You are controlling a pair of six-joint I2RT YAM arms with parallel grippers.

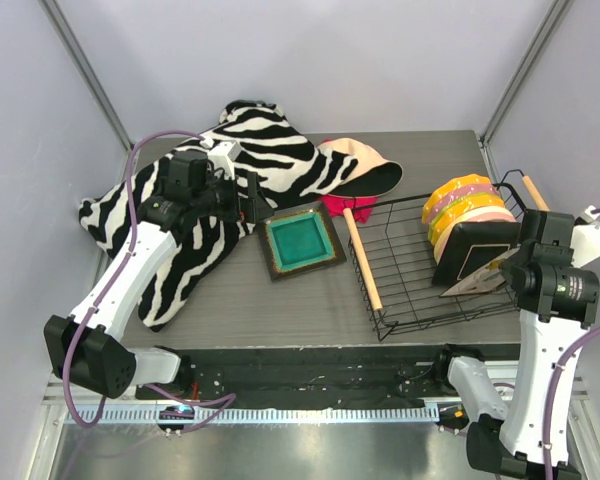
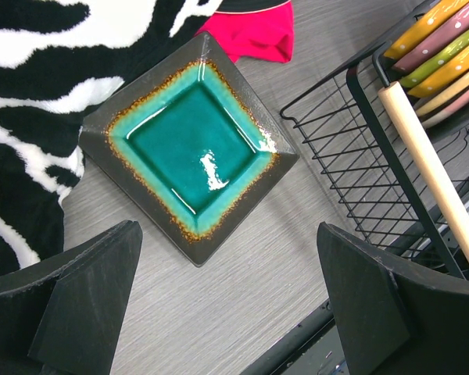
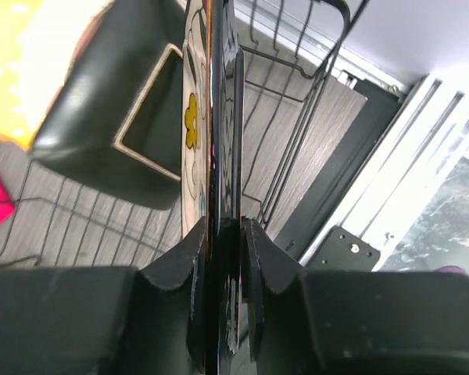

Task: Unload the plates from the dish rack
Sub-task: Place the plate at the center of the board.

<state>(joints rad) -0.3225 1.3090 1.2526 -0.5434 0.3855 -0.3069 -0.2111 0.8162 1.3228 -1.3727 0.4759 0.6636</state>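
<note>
The black wire dish rack point(image 1: 405, 285) stands right of centre, its near wooden handle point(image 1: 363, 262) to the left. Inside it stand round orange, pink and yellow-green plates point(image 1: 465, 205) and a dark square plate point(image 1: 477, 248). My right gripper point(image 1: 512, 272) is shut on the upper edge of a cream flowered plate point(image 1: 477, 283) standing at the rack's near right end. In the right wrist view that plate point(image 3: 191, 117) runs edge-on between the closed fingers point(image 3: 223, 226). A teal square plate point(image 1: 301, 243) lies flat on the table. My left gripper point(image 1: 245, 197) hangs open above it point(image 2: 227, 230), empty.
A zebra-striped cloth point(image 1: 210, 200) covers the back left of the table, touching the teal plate's corner. A peach hat point(image 1: 355, 160) and a red cloth point(image 1: 352, 205) lie behind the rack's left end. The rack's wire point(image 2: 352, 156) and handle point(image 2: 430, 172) sit right of the left gripper.
</note>
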